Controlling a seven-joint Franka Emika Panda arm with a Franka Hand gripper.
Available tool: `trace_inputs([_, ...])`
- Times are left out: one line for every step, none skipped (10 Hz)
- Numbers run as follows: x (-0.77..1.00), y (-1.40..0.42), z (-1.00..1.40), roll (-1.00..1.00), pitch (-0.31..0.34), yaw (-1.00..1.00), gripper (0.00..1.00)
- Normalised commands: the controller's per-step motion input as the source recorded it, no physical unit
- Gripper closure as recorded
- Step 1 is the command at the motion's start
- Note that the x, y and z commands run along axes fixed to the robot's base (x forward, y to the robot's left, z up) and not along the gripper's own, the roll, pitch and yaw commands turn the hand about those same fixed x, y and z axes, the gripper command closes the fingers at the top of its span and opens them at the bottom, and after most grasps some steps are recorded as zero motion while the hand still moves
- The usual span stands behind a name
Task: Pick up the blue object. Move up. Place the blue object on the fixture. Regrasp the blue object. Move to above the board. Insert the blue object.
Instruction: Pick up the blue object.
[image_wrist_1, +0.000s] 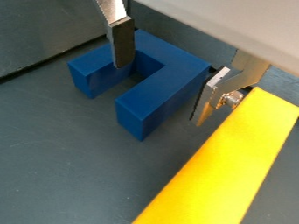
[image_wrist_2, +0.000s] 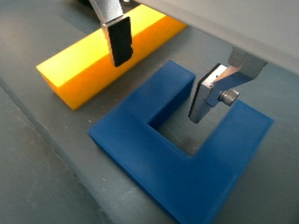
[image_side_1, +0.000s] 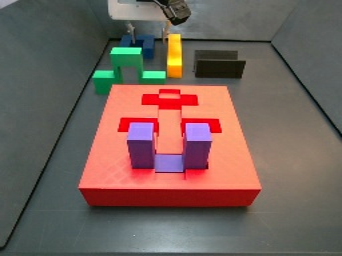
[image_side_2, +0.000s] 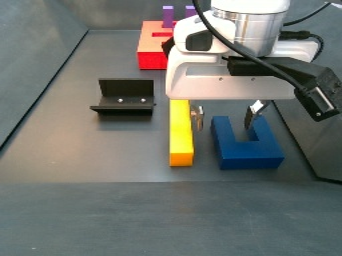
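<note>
The blue object (image_wrist_1: 146, 87) is a dark-blue U-shaped block lying flat on the grey floor; it also shows in the other wrist view (image_wrist_2: 176, 149) and in both side views (image_side_2: 247, 147) (image_side_1: 130, 47). My gripper (image_wrist_1: 162, 92) (image_wrist_2: 159, 90) (image_side_2: 225, 113) is low over it and open. One finger (image_wrist_1: 121, 44) stands in the U's slot. The other finger (image_wrist_1: 211, 96) stands outside one prong, between the block and a yellow bar, so the jaws straddle that prong with gaps showing. The fixture (image_side_2: 123, 98) (image_side_1: 218, 65) and the red board (image_side_1: 167, 175) (image_side_2: 150, 45) lie apart from the gripper.
A long yellow bar (image_side_2: 179, 130) (image_wrist_1: 222, 166) (image_wrist_2: 105, 52) lies right beside the blue object. A purple U-shaped block (image_side_1: 167, 145) sits in the board. A green block lies near the blue object. Grey walls ring the floor.
</note>
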Motion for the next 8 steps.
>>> trace_inputs([0.1,-0.04,-0.07,-0.08,-0.1,0.06,0.0])
trace_inputs([0.18,-0.01,-0.14,-0.04,-0.1,0.04,0.0])
trace_inputs([0.1,-0.04,-0.15,-0.07,-0.11,0.0,0.0])
trace_inputs([0.0,-0.04,-0.15,-0.08,-0.11,0.0,0.0])
trace_inputs([0.0,-0.07,-0.08,-0.08,-0.099,0.0,0.0])
trace_inputs([-0.1,-0.09,-0.01,-0.08,-0.107,0.0,0.0])
trace_inputs([-0.14,-0.1,0.0,-0.06,-0.104,0.0,0.0])
trace_inputs([-0.08,-0.12,-0.01,-0.02,-0.109,0.02,0.0])
